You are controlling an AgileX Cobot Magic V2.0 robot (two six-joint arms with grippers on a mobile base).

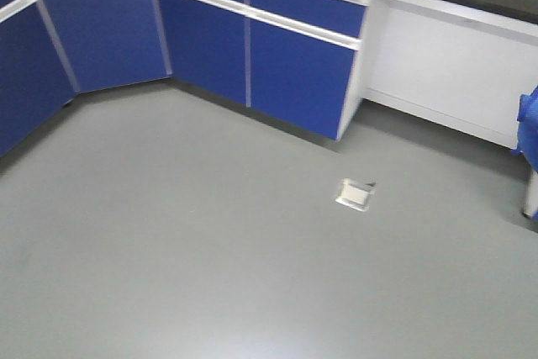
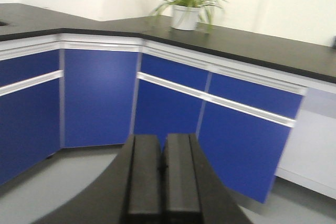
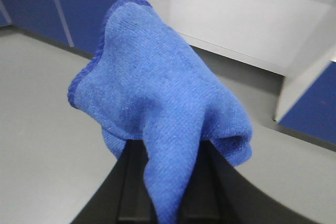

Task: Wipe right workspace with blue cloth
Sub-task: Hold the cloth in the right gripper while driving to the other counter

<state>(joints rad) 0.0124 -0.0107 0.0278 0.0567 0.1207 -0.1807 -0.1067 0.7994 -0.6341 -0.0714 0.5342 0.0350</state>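
Cloth — royal-blue fine knit, bunched in soft folds | right claw pinching it | left claw closed, empty

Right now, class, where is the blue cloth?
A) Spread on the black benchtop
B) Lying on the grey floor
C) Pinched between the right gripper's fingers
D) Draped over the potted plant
C: the right wrist view shows the fingers of the right gripper clamped on the blue cloth.
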